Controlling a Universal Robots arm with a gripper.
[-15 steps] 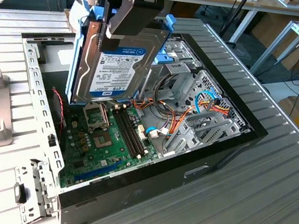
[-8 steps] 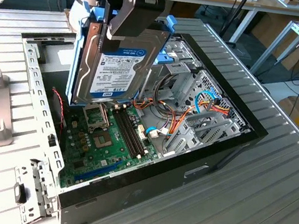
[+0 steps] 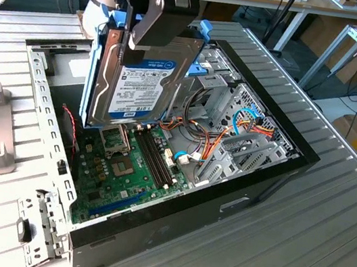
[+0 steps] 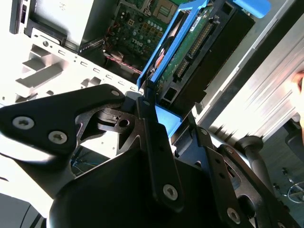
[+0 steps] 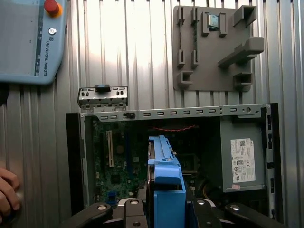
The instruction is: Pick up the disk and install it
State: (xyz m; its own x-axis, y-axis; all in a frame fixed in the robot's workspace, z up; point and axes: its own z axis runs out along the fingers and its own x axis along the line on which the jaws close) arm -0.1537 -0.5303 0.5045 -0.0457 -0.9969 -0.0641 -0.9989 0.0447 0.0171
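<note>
The disk [image 3: 138, 86] is a silver-grey hard drive with a white label, set in a blue plastic frame. It hangs on edge, nearly upright, above the open computer case [image 3: 170, 221]. My black gripper [image 3: 157, 26] is shut on its upper edge. The disk's lower edge hovers over the green motherboard [image 3: 117, 171], apart from it. In the second wrist view the disk [image 4: 190, 52] runs away from the gripper [image 4: 147, 102], connector side showing. In the first wrist view the blue frame of the disk [image 5: 164, 166] stands between the fingers [image 5: 130, 209], over the case's middle.
Inside the case are a metal drive cage [image 3: 237, 109], coloured cables [image 3: 211, 146] and a grey power-supply box [image 5: 242, 159]. A grey fixture plate [image 5: 213, 47] lies beside the case on the ribbed metal table [image 3: 296, 249]. A teach pendant [image 5: 28, 38] and a hand [image 5: 7, 194] are near the table's edge.
</note>
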